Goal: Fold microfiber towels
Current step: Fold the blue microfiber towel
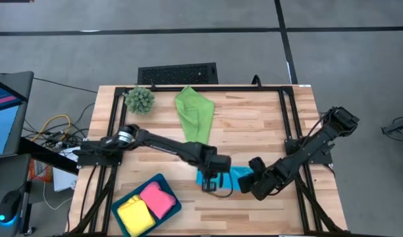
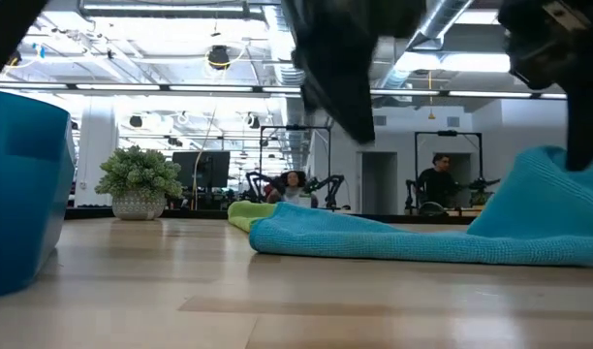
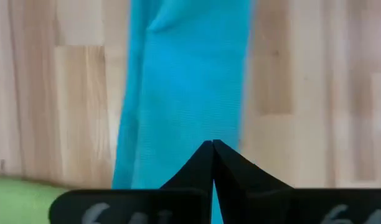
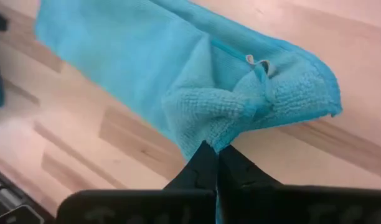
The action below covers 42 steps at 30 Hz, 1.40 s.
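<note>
Currently bright blue towel pinched at one end by closed right gripper; lifted off table at right.

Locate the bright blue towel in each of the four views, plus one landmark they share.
High view: blue towel lies in the table's near half, between the left gripper and the right gripper.
Low view: it stretches across the middle and right, lifted at the right end.
Left wrist view: a lengthwise strip beyond the shut fingers.
Right wrist view: bunched edge pinched at the fingertips.
Shared landmark: the light wooden tabletop.
</note>
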Motion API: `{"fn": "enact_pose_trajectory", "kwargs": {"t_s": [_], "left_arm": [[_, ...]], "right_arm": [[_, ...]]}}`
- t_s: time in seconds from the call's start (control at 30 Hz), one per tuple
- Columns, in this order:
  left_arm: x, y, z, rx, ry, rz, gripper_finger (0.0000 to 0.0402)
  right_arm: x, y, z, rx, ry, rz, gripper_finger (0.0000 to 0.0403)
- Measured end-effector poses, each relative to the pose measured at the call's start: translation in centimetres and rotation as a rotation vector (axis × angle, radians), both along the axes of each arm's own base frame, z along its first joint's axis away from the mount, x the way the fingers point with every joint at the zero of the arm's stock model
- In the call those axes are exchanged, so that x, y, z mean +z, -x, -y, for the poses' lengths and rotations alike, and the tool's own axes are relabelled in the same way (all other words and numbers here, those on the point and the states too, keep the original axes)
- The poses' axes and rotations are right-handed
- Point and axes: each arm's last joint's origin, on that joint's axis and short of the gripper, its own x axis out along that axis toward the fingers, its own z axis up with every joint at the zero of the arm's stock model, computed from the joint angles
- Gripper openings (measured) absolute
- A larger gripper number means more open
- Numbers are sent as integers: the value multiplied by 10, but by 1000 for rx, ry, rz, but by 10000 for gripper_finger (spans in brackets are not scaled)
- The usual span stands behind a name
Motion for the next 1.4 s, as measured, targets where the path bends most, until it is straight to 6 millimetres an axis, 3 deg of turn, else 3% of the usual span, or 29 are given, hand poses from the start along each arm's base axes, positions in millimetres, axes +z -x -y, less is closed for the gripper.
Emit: {"fn": "enact_pose_trajectory", "kwargs": {"t_s": [0.1, 0.2, 0.47, 0.73, 1.4], "left_arm": [[9, 14, 14, -15, -69, 0, 0], [3, 25, 22, 7, -129, -3, 0], [-55, 42, 34, 76, -90, -33, 0], [-76, 43, 33, 141, -57, 41, 0], [-79, 31, 29, 184, 0, 170, 0]], "right_arm": [[4, -7, 3, 26, 3, 25, 12], [7, -12, 6, 39, 10, 39, 12], [11, -26, 15, 74, 16, 94, 13], [13, -36, 22, 98, 20, 141, 15], [25, -65, 42, 238, 2, 325, 15]]}}
